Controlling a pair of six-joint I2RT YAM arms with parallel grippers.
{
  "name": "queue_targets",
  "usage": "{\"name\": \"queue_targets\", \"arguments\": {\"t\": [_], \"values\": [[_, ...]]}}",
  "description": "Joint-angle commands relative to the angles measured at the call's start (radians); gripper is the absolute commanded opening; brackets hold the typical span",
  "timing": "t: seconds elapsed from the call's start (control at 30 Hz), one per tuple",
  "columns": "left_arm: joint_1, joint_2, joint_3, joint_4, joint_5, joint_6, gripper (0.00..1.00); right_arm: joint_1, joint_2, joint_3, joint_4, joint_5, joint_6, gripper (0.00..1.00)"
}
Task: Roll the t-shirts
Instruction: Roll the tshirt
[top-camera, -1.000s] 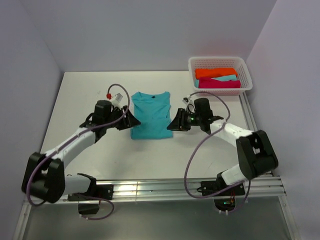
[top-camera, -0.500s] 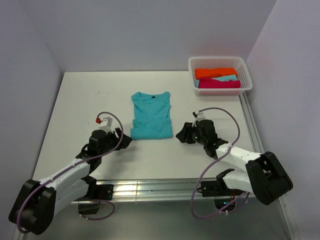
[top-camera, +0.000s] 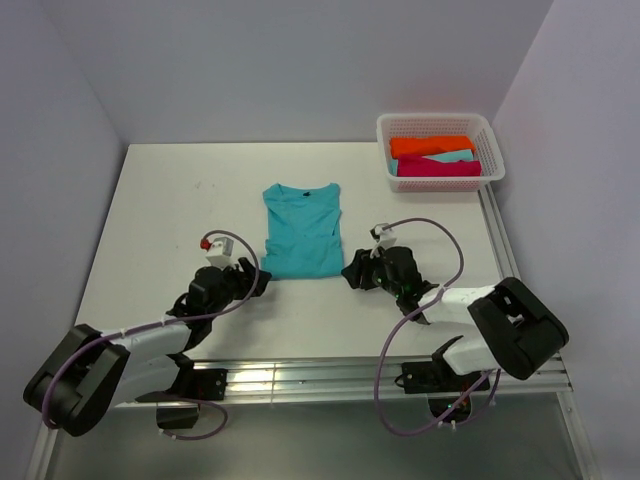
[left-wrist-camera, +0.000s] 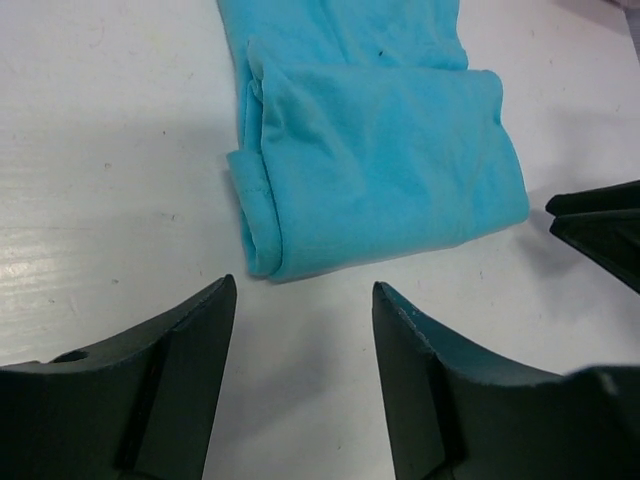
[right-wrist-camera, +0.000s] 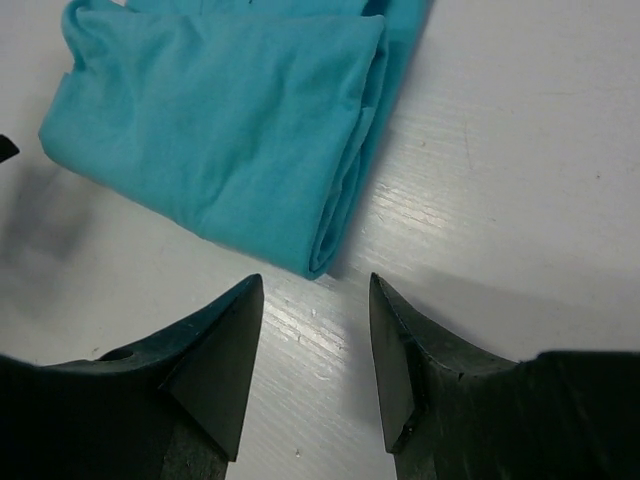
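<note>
1. A turquoise t-shirt (top-camera: 302, 230) lies flat near the middle of the white counter (top-camera: 170, 200). It is folded into a narrow strip, with the round neck toward the far edge and the hem toward the arms.
2. The left end effector (left-wrist-camera: 300, 295) sits low over the counter just short of the hem's left corner. Its dark fingers are apart, with only bare counter between them.
3. The right end effector (right-wrist-camera: 312, 285) mirrors it at the hem's right corner. Its fingers are likewise spread and hold nothing, and the folded edge lies just ahead of the tips.
4. Neither end effector touches the fabric, and the two face each other across the shirt's near end.
5. At the counter's far right corner, well apart from the arms, stands a white lattice basket (top-camera: 440, 122). It holds an orange t-shirt (top-camera: 430, 145), a pale turquoise t-shirt (top-camera: 455, 156) and a magenta t-shirt (top-camera: 440, 168), folded and packed side by side.
</note>
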Motion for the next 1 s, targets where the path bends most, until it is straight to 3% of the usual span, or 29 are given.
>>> {"name": "queue_targets", "arguments": {"t": [0.0, 0.73, 0.97], "values": [[-0.005, 0.008, 0.000, 0.112, -0.019, 0.032, 0.62, 0.023, 0.024, 0.010, 0.084, 0.012, -0.048, 0.54], [-0.008, 0.189, 0.043, 0.185, -0.001, 0.081, 0.58, 0.061, 0.157, 0.065, 0.082, 0.019, -0.084, 0.52], [-0.008, 0.255, 0.086, 0.204, 0.013, 0.106, 0.57, 0.059, 0.160, 0.065, 0.086, 0.025, -0.081, 0.47]]}}
